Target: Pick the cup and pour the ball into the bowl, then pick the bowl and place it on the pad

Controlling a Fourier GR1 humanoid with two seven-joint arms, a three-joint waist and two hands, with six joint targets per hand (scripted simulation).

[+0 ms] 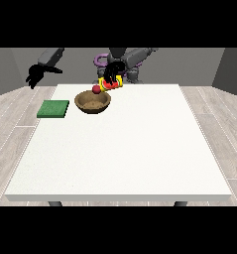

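- Holding the cup (113, 84) with my hand at the view's right (111, 72), fingers curled round it from above; the cup is yellow with a red band and lies tipped on its side, mouth toward the view's left.
- Just off that mouth sits the red ball (96, 89), in the air above the far rim of the bowl (92, 102), neither inside the cup nor down in the bowl.
- The brown bowl stands upright on the white worktop (125, 149), near the far edge and left of the middle in the view; the tilted cup hangs just above and behind its right rim, and I cannot tell whether the two touch.
- The green pad (53, 109) lies flat on the worktop near its left edge in the view, beside the bowl with a bare strip between them.
- My hand at the view's left (35, 76) hangs in the air beyond the worktop's far left corner, well apart from the pad and bowl; its fingers hang down spread and relaxed, holding nothing.
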